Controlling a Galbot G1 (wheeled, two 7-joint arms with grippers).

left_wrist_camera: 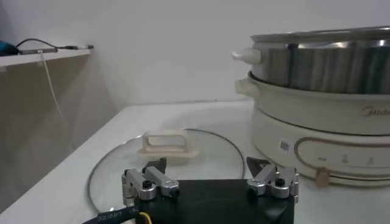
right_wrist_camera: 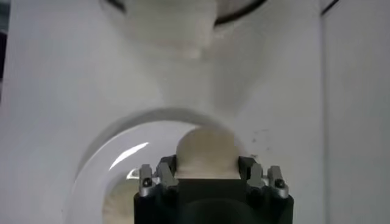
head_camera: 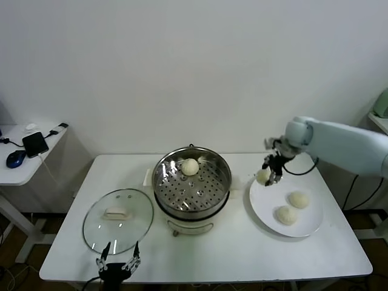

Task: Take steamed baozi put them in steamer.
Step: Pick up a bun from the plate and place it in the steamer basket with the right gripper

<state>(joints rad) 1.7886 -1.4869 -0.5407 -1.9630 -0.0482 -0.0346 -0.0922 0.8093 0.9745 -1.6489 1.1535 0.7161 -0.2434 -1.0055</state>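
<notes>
The steamed baozi are seen in two places. One baozi (head_camera: 190, 167) is already lying on the holey tray inside the steamer (head_camera: 191, 185), at about 12 o'clock on the tray. Two baozi (head_camera: 298, 199) (head_camera: 285, 214) are resting on the white plate (head_camera: 306, 229), near its middle and toward 6 o'clock. The fourth baozi (head_camera: 263, 176) is at the plate's edge, at about 10 o'clock, and it is held between the fingers of the right end effector (head_camera: 271, 174). In the right wrist view the bun (right_wrist_camera: 206, 152) is seen pinched from both sides by the fingers (right_wrist_camera: 163, 172). It cannot be told if the bun is lifted off the plate or only touching it.

The left end effector (head_camera: 118, 262) is parked at the near edge of the table (head_camera: 212, 257), at 6 o'clock from the glass lid (head_camera: 118, 218), with its fingers spread and nothing between them.

The buns are likely soft, light and a bit squashy. They should be taken at the round middle, from two sides, with only a gentle squeeze, or they may be dented or torn. A smooth skin like this may also slip.

The steamer has a tall shiny rim, so the bun will probably have to be carried up and over it. The plate sits just beside the steamer at 3 o'clock, so the way across is short. Much open room is left on the tray, at 3, 6 and 9 o'clock. The lid lies well away at 9 o'clock and is not in the path.
</notes>
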